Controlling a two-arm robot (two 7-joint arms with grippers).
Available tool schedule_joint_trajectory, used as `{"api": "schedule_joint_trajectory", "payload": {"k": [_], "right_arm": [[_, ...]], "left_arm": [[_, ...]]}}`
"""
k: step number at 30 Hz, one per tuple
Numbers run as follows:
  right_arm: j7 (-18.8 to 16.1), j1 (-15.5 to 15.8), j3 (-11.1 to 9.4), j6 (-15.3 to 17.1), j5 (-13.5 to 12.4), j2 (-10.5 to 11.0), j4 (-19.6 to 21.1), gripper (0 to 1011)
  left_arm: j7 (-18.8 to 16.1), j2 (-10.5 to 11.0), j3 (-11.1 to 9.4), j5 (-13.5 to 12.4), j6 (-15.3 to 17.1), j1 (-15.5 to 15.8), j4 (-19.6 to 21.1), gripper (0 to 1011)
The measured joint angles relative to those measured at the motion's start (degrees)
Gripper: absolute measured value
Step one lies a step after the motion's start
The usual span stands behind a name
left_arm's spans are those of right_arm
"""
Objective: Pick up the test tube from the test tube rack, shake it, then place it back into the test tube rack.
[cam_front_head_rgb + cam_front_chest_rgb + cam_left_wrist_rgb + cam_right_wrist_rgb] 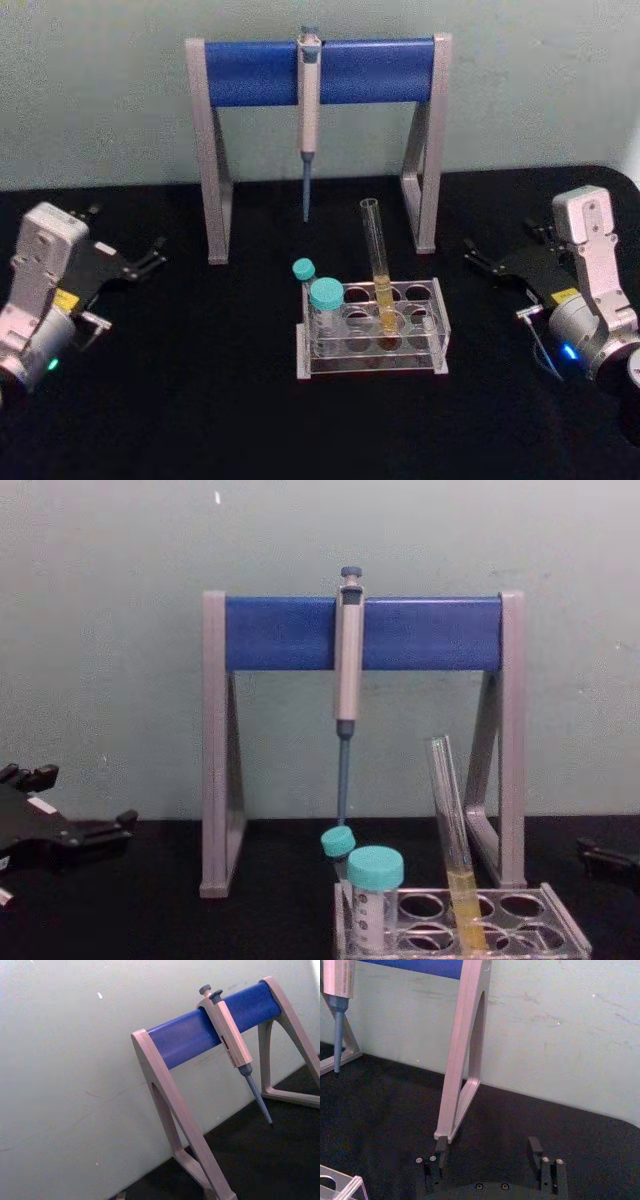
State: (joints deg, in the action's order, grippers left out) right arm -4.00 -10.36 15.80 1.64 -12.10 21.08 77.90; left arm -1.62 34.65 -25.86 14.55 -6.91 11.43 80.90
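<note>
The test tube (pixel 380 268) is seen standing in the test tube rack (pixel 372 330), tilted a little, with yellow liquid in its lower part, and it is touched by neither gripper. The rack is set on the black table (pixel 200 400) at the centre, just in front of the grey stand (pixel 318 72) with its blue crossbar, from which a pipette (pixel 309 110) is hung. Two teal-capped tubes (pixel 325 296) are held in the rack's left end, apart from the long tube by a hole or so. In the chest view the test tube (pixel 452 840) is shown leaning to the left above the rack (pixel 470 920), with the capped tubes (pixel 374 880) beside it. The left gripper (pixel 150 255) is held well off to the left of the rack, above the table, its fingers spread apart around nothing. The right gripper (pixel 480 258) is held well off to the right, and in its wrist view the two fingers (pixel 536 1146) are seen parted, with bare table between them and the stand's leg (pixel 465 1055) just ahead
</note>
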Motion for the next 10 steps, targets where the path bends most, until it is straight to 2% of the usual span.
{"api": "schedule_joint_trajectory", "payload": {"k": [10], "right_arm": [[0.00, 0.00, 0.00, 0.00, 0.00, 0.00, 0.00, 1000]], "left_arm": [[0.00, 0.00, 0.00, 0.00, 0.00, 0.00, 0.00, 1001]]}}
